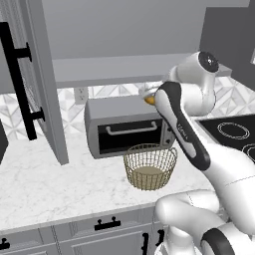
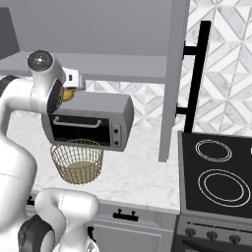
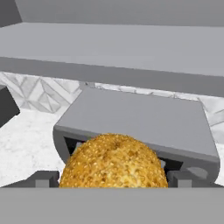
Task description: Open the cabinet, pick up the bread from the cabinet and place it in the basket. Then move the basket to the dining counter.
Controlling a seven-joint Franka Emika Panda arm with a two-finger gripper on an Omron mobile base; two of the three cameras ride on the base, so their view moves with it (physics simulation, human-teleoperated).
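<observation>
The bread (image 3: 113, 161) is sitting between the finger tips of the gripper (image 3: 113, 179), up above the toaster oven (image 1: 127, 127) and just below the open cabinet (image 1: 149, 64) shelf. The jaws are standing wide, clamped on the bun across its full width. The basket (image 1: 150, 167) is waiting on the counter (image 1: 45, 184) in front of the oven. To do this step well, I judge the arm should be carrying the bun forward over the basket rim, lowering it inside, then letting go.
</observation>
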